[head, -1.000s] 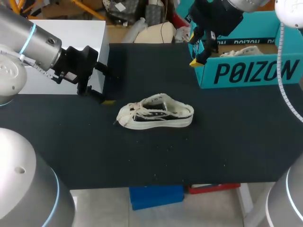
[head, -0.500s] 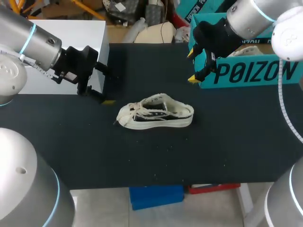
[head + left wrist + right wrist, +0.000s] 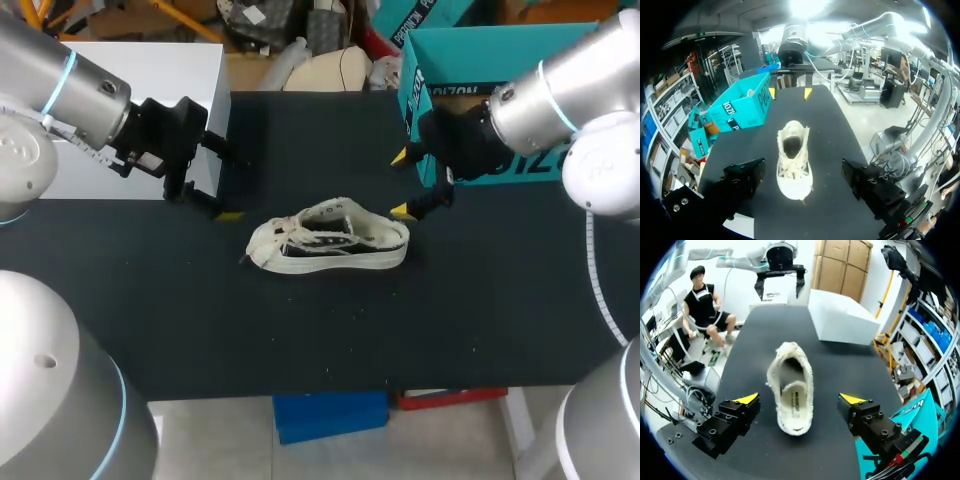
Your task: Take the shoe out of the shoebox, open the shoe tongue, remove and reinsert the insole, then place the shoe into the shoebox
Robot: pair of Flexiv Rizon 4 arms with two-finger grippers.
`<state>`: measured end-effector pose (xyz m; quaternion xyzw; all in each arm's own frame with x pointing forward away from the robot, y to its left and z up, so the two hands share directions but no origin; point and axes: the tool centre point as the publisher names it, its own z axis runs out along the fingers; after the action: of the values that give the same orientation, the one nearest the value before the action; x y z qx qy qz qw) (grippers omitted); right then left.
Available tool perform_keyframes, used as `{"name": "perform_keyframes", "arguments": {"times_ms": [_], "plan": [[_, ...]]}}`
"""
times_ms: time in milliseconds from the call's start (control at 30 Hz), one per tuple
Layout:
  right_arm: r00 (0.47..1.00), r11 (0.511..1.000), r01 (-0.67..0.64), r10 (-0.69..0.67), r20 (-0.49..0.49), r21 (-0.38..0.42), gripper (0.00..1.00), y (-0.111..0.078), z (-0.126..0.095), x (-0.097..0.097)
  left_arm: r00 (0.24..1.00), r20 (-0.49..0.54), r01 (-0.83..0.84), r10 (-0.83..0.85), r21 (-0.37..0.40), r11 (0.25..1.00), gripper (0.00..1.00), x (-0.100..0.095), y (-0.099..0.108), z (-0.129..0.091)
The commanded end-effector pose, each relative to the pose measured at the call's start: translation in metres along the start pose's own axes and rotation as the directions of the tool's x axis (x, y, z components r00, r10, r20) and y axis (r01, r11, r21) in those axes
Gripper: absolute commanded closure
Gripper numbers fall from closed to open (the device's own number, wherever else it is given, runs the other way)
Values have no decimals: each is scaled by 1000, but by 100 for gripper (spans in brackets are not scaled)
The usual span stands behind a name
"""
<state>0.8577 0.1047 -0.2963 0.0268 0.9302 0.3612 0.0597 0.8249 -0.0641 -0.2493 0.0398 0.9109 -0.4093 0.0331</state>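
**Right arm drops from the box to the shoe's heel**

In the last second the right gripper (image 3: 400, 184) has swung off the teal shoebox (image 3: 480, 45) and come down just beside the heel of the sneaker (image 3: 330, 240). The sneaker stands on its sole mid-table (image 3: 300, 340), outside the box. Taking it out looks done, and opening the tongue is probably next. The right fingers are spread wide, holding nothing. The left gripper (image 3: 230, 187) hovers off the toe, likewise spread and empty. The insole seems to be in place, though it is hard to tell.
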Motion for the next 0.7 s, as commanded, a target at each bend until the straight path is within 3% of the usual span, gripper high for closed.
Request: {"name": "perform_keyframes", "arguments": {"times_ms": [33,333,700], "plan": [[1000,993,4,-5,-5,-117,0,-14,17,-2,1000,3,-2,2,0,1000,0,0,1,1],[1000,985,12,-14,-12,-172,0,-32,43,-7,1000,3,-2,2,0,1000,0,0,1,1],[1000,969,2,-9,-29,-246,0,-46,71,3,1000,3,-2,2,0,1000,0,0,1,1]]}}
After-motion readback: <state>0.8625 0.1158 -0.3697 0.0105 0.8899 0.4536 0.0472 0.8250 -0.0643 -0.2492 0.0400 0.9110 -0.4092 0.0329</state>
